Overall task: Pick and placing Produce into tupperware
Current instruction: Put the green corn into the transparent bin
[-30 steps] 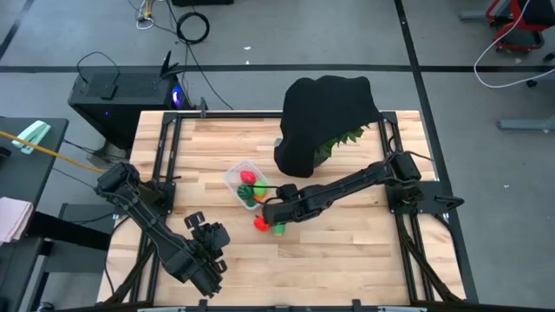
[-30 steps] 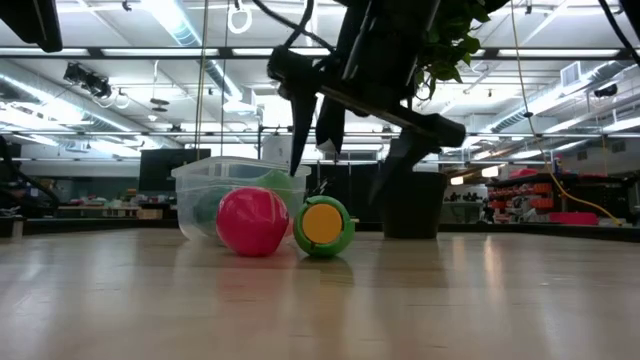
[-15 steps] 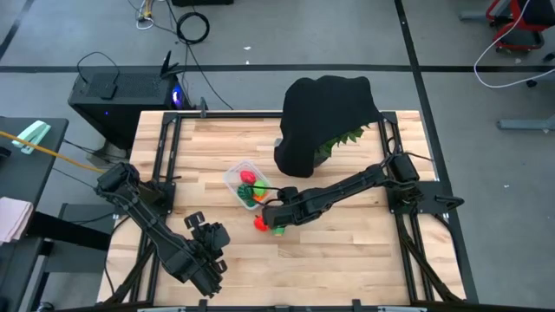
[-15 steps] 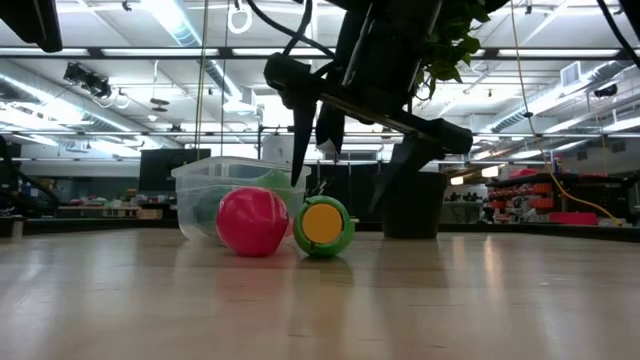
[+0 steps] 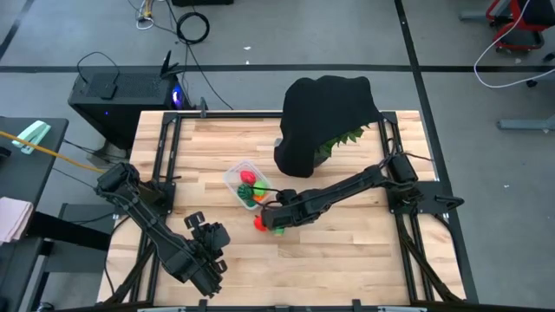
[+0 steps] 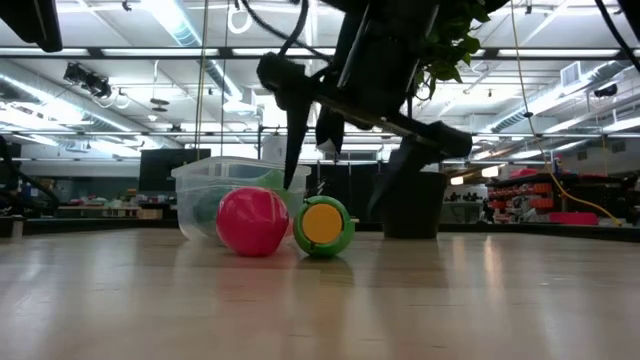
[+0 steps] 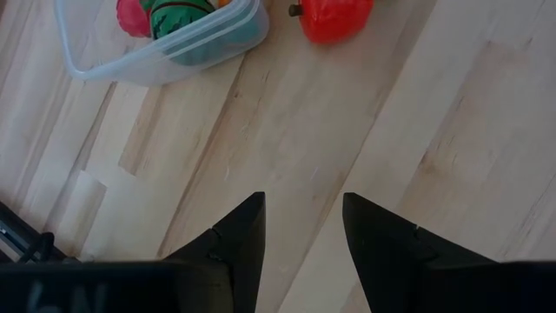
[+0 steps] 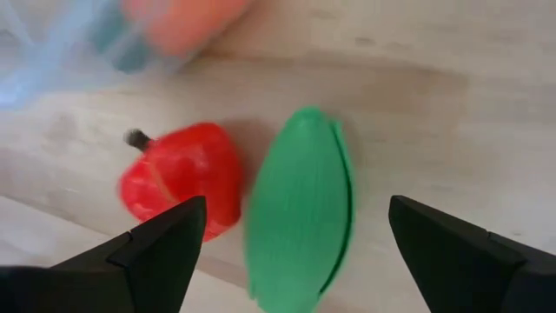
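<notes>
The clear tupperware (image 5: 244,184) stands mid-table with a red, an orange and a dark-green striped toy inside; it also shows in the low view (image 6: 232,190) and the left wrist view (image 7: 165,48). A red toy (image 5: 259,223) and a green toy (image 5: 278,230) lie on the wood just near of it. My right gripper (image 5: 270,218) hangs open above them, and in its wrist view (image 8: 311,261) the green toy (image 8: 300,213) lies between the fingers and the red toy (image 8: 180,181) beside one finger. My left gripper (image 5: 208,232) is open and empty at the near left.
A black cloth (image 5: 325,117) over spiky green leaves (image 5: 347,139) stands at the far right of the table. Bare wood lies along the near edge and to the right of the toys. Black frame rails (image 5: 160,152) run along the table's sides.
My right gripper has come down a little toward the red and green toys and drifted slightly toward the table's near edge, staying open. The toys and the tupperware have not moved.
</notes>
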Robot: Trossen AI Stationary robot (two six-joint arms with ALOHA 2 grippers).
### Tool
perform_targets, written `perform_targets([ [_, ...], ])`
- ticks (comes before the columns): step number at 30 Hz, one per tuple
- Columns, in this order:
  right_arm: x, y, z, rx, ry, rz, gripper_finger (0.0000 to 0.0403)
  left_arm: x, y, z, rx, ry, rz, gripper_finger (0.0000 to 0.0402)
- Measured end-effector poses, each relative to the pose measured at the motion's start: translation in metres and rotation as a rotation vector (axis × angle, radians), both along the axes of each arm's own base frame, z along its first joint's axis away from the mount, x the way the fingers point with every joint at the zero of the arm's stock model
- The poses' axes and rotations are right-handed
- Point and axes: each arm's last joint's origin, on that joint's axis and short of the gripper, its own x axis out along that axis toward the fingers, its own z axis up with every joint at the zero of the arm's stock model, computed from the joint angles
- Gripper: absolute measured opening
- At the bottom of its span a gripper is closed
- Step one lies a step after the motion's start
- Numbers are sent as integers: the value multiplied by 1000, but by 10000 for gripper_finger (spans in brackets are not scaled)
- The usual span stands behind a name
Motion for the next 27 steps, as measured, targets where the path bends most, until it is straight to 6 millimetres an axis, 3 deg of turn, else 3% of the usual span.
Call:
perform_targets([
  [17,7,4,-21,46,14,16,351,0,0,0,-5,-4,-1,162],
  [27,9,2,-20,44,6,24,351,0,-1,0,-7,-7,-1,162],
])
